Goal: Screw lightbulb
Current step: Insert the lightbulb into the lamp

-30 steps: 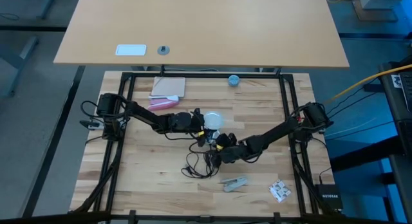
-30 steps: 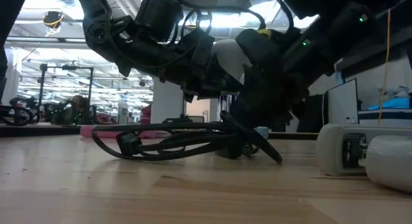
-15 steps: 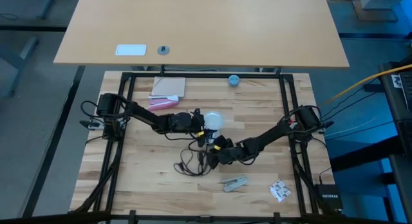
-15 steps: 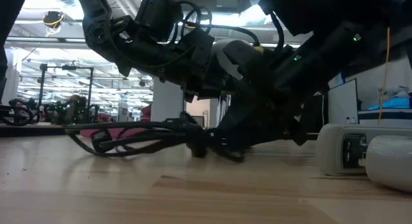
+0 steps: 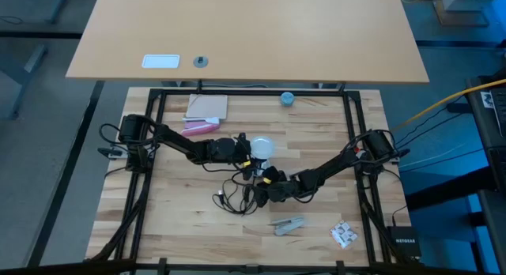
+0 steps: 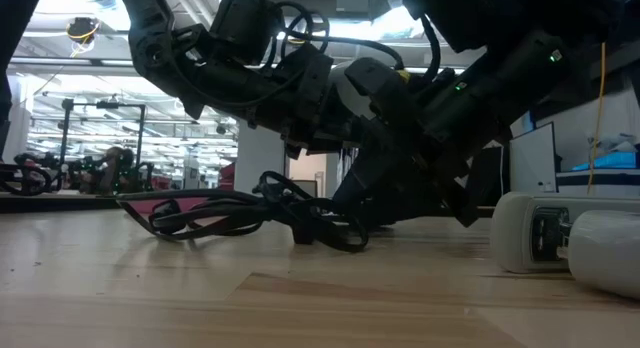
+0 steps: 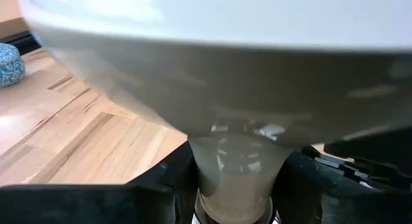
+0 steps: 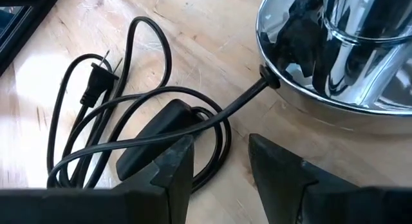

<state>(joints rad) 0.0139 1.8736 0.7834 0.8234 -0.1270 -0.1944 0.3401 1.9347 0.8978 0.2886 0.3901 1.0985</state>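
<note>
The white lightbulb [image 5: 262, 147] stands dome up above the table's middle, and my left gripper [image 5: 247, 151] is shut on it, reaching in from the table's left. In the left wrist view the lightbulb's dome [image 7: 212, 50] fills the top. My right gripper [image 5: 261, 188] comes from the right and sits low, just near of the bulb, over a black cord [image 5: 231, 197]. Its fingers stand open [image 8: 222, 163] with bare wood between them. A shiny silver disc [image 8: 335, 69], where the cord ends, lies just ahead of it. The cord's loops and plug [image 8: 96, 79] lie on the table. My left gripper pinches the bulb's narrow neck [image 7: 235, 161] between its two fingers [image 7: 161, 188], roughly level from the table's left. The bulb stands upright with its dome above the fingers, clear of the table. Its metal end [image 7: 235, 217] shows below the neck. My right gripper has one finger [image 8: 170, 169] over the cord's switch box [image 8: 151, 143]; whether it touches I cannot tell.
A pink object [image 5: 202, 126] and a tan pad [image 5: 207, 107] lie far left, a blue ball [image 5: 287, 98] by the far edge. A silvery item [image 5: 286, 224] and a small packet [image 5: 342, 234] lie near right. White cylinders [image 6: 565, 238] stand at the low view's right.
My right gripper has sunk toward the table and rolled about its own line. The black cord bundle has slid toward the table's left and bunched into tighter loops. The bulb has stayed where it was.
</note>
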